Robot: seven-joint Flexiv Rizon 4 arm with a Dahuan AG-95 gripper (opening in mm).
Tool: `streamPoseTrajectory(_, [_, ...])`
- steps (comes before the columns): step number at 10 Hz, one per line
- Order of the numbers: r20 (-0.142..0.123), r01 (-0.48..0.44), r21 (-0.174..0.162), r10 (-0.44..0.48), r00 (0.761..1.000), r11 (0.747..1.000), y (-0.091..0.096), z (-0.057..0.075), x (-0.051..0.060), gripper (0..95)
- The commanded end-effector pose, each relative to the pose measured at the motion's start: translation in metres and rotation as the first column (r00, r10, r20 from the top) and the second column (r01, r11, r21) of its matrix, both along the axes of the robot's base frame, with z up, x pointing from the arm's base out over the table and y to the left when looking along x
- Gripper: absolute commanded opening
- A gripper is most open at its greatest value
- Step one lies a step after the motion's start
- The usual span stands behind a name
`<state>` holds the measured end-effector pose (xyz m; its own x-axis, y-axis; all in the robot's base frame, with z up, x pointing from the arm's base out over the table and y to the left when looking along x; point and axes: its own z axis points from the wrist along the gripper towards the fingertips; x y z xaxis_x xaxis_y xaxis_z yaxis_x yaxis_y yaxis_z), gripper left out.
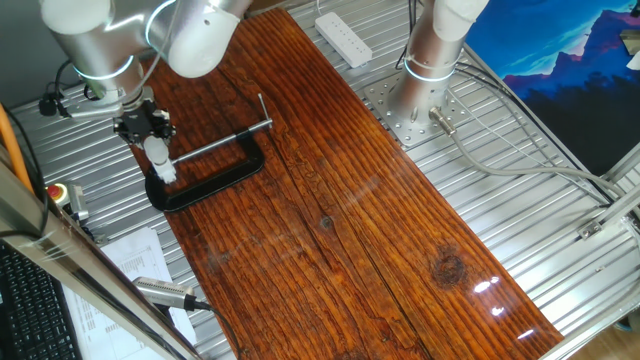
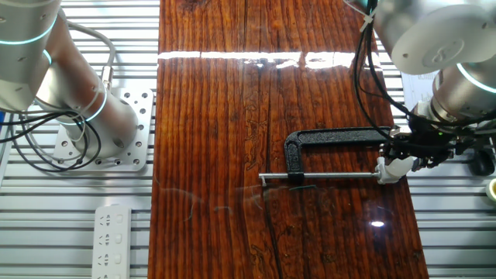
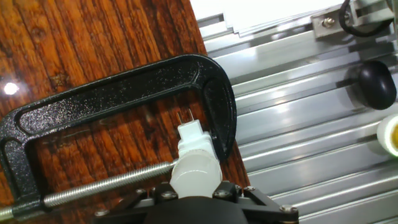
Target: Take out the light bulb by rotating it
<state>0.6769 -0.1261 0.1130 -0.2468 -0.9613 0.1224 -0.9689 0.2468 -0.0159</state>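
The light bulb (image 3: 194, 173) is a small frosted white body held between my fingers at the bottom of the hand view. Beyond it is a squarer white piece (image 3: 194, 138) with two thin metal pins, the bulb's plug end, at the black C-clamp (image 3: 112, 99). I cannot tell whether the clamp presses on it. My gripper (image 3: 194, 188) is shut on the bulb. In one fixed view my gripper (image 1: 150, 138) holds the bulb (image 1: 160, 160) over the clamp (image 1: 215, 175). In the other fixed view my gripper (image 2: 407, 153) holds the bulb (image 2: 390, 169) at the rod's right end.
The clamp lies at the edge of the wooden board (image 2: 232, 116), beside the ribbed metal table (image 3: 298, 124). A white ring with a yellowish opening (image 3: 390, 134) and a black knob (image 3: 375, 84) lie on the metal. A second arm's base (image 1: 420, 90) and a power strip (image 1: 343, 38) stand farther off.
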Motion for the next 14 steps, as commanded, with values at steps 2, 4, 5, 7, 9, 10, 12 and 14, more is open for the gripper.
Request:
streamPoseTrajectory(2, [-0.003,-0.010,-0.016,0.010,1.000,1.000,-0.001,0.000,0.001,0.0])
streamPoseTrajectory(4, [-0.008,-0.010,-0.011,0.010,1.000,1.000,-0.003,-0.002,0.002,0.0])
streamPoseTrajectory(5, [-0.016,-0.020,-0.007,0.020,1.000,1.000,-0.003,-0.002,0.002,0.0])
streamPoseTrajectory(7, [-0.027,-0.044,-0.006,0.044,0.999,0.999,-0.002,0.000,0.002,38.0])
streamPoseTrajectory(9, [-0.030,-0.045,-0.007,0.045,0.999,0.999,-0.002,0.000,0.003,76.0])
streamPoseTrajectory(10, [-0.030,-0.044,-0.008,0.044,0.999,0.999,-0.002,0.001,0.004,76.0])
streamPoseTrajectory(12, [-0.043,-0.034,-0.009,0.033,0.999,0.999,0.000,0.005,0.009,76.0])
streamPoseTrajectory(14, [-0.047,0.076,-0.010,-0.077,0.996,0.997,-0.004,0.012,0.014,76.0])
